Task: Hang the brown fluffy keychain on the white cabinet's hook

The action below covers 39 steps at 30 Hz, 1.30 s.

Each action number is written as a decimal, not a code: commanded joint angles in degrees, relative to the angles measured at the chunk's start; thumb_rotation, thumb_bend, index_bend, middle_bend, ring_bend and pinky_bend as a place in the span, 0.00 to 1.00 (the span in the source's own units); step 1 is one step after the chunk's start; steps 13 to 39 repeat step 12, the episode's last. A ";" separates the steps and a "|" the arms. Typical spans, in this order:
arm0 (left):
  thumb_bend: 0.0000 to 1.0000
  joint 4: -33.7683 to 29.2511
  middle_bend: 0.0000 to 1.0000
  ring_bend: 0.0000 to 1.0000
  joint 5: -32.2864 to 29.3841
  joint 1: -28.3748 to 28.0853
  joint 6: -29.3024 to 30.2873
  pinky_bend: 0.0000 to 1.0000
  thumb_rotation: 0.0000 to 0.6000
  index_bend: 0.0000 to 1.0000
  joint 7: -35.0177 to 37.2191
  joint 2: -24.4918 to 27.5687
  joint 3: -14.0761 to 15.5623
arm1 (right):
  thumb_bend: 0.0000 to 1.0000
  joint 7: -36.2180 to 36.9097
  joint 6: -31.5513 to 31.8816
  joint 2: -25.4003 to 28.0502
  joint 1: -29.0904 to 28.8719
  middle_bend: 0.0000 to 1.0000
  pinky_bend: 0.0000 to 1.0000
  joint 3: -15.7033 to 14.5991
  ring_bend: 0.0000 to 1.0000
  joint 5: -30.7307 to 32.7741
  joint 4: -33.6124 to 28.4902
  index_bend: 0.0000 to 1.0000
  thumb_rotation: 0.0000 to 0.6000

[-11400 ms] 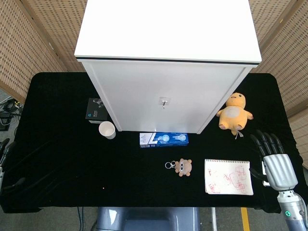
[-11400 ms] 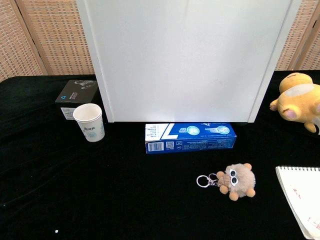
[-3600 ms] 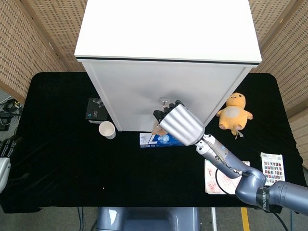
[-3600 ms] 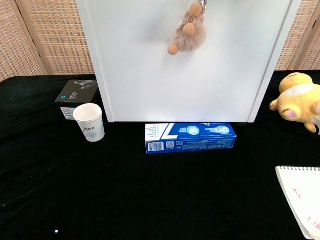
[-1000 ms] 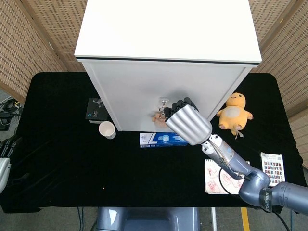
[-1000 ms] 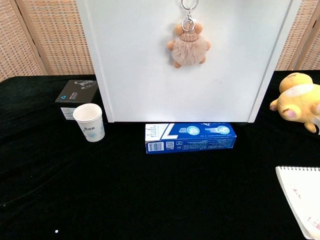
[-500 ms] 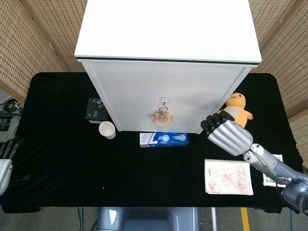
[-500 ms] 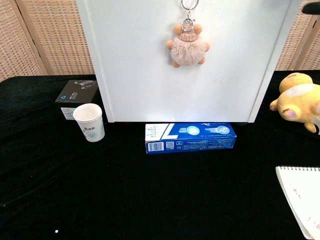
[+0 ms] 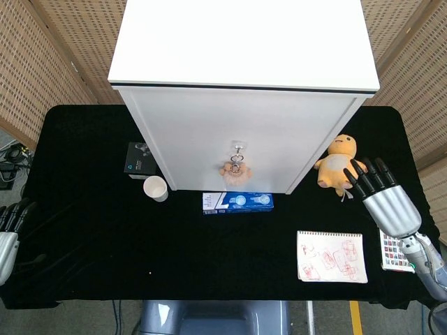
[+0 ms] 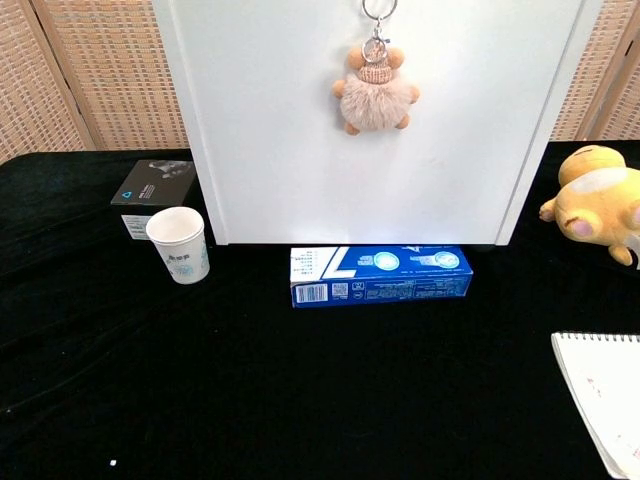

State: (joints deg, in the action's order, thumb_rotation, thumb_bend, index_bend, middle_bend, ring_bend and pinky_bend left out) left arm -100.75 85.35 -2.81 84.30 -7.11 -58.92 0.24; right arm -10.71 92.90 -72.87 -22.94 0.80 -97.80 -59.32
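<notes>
Chest view shows the brown fluffy keychain (image 10: 375,93) hanging flat against the front of the white cabinet (image 10: 300,150), its metal ring (image 10: 378,10) up at the top of the picture where the hook should be. From the head view the hook (image 9: 238,147) is a small metal piece on the middle of the cabinet front, and the keychain dangles straight below it, clear of the blue box (image 9: 237,202) lying at the cabinet's foot.

The right hand (image 9: 380,195) is out by the table's right edge, near the yellow plush toy (image 9: 340,164) and above the notebook (image 9: 331,256), fingers spread and holding nothing. The silver palm and dark fingers of the left hand (image 9: 10,227) show at the table's left edge; it is spread open and empty.

To my eye the job looks done. The pom looks light and soft, likely to squash and swing at a touch, so anyone resetting it would do better to pinch the stiff ring or the short chain. A bump on the fluffy body could perhaps lift the ring off such a small hook.
</notes>
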 commanded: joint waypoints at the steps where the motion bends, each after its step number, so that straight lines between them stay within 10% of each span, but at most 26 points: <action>1: 0.00 0.00 0.00 0.00 0.40 0.22 0.45 0.00 1.00 0.00 -0.04 0.00 0.12 | 0.00 1.94 -6.21 2.61 4.09 0.00 0.00 0.27 0.00 7.07 -13.81 0.00 1.00; 11: 0.00 1.88 0.00 0.00 1.95 1.12 3.99 0.00 1.00 0.00 -1.82 -1.70 -0.61 | 0.00 0.30 -5.53 7.91 8.31 0.00 0.00 -0.37 0.00 9.41 -31.71 0.00 1.00; 39: 0.00 1.97 0.00 0.00 2.03 1.18 4.12 0.00 1.00 0.00 -1.81 -1.80 -0.60 | 0.00 0.22 -5.46 7.97 8.53 0.00 0.00 -0.45 0.00 9.35 -32.02 0.00 1.00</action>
